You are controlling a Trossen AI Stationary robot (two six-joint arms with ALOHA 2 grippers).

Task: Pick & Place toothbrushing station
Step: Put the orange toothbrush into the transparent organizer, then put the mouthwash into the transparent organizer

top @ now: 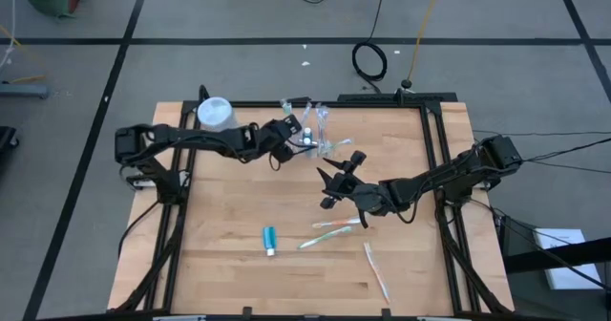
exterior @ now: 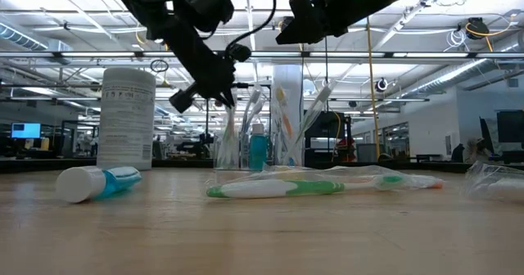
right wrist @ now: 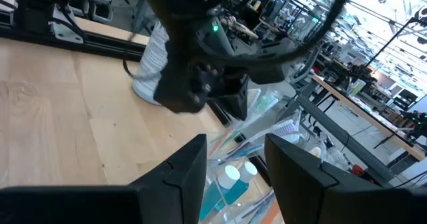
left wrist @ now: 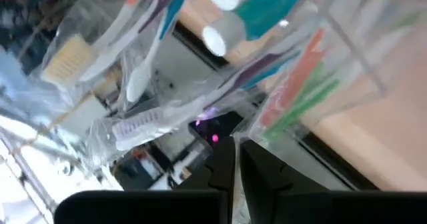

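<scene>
A clear plastic cup (top: 320, 130) stands at the table's far middle. It holds several wrapped toothbrushes and blue toothpaste tubes (left wrist: 267, 11). My left gripper (top: 286, 129) is at the cup's left rim with its fingers almost together (left wrist: 235, 159); in the low view it is above the cup (exterior: 246, 140). My right gripper (top: 336, 180) hovers open and empty just near of the cup (right wrist: 233, 164). A blue toothpaste tube (top: 270, 239), a green toothbrush (top: 334, 227) and a wrapped white toothbrush (top: 375, 268) lie flat on the table nearer the front. My left gripper pinches a thin clear plastic edge (left wrist: 245, 141) at the cup's top, slanting down from the table's left. It looks like the cup's rim with one finger inside and one outside, but it could be a wrapper. The cup's base appears to rest on the table.
A larger white-blue cylindrical container (top: 215, 114) stands upright at the far left, close behind my left arm. A black frame rail (top: 434, 149) runs along the table's sides. The wooden tabletop's near left (top: 210, 264) holds only the tube.
</scene>
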